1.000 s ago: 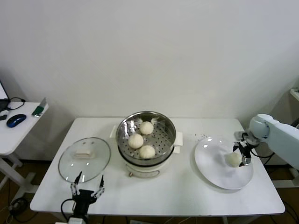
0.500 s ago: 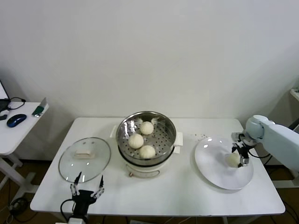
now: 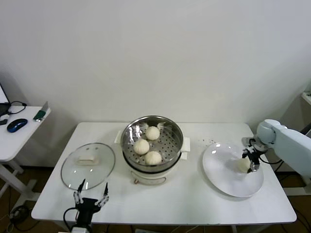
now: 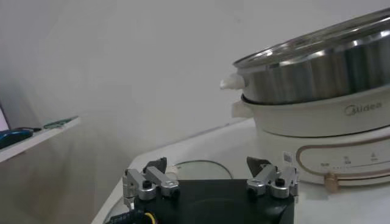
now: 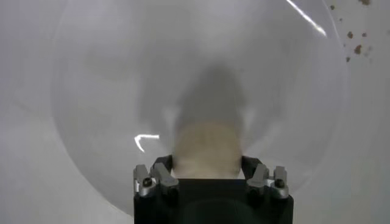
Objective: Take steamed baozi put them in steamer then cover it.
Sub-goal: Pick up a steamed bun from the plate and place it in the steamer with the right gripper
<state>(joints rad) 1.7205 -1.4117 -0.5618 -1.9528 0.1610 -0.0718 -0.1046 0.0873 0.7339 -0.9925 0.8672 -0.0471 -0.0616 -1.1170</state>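
Note:
The steamer (image 3: 178,141) stands mid-table with three baozi (image 3: 141,146) on its perforated tray. The fourth baozi (image 3: 243,165) is on the white plate (image 3: 221,170) at the right. My right gripper (image 3: 251,163) is down over it with a finger on each side; the right wrist view shows the baozi (image 5: 204,146) filling the gap between the fingers (image 5: 163,172). The cover (image 3: 73,172) lies flat on the table left of the steamer. My left gripper (image 3: 90,194) waits open and empty at the table's front left edge, and the steamer (image 4: 317,73) shows in its wrist view.
Brown crumbs (image 3: 210,141) lie on the table between steamer and plate. A side table with a blue mouse (image 3: 17,124) stands at the far left. The plate's rim lies close to the table's right front edge. A wall is behind.
My right gripper has shifted slightly on the plate and its fingers have closed in on the baozi. The left arm has not moved.

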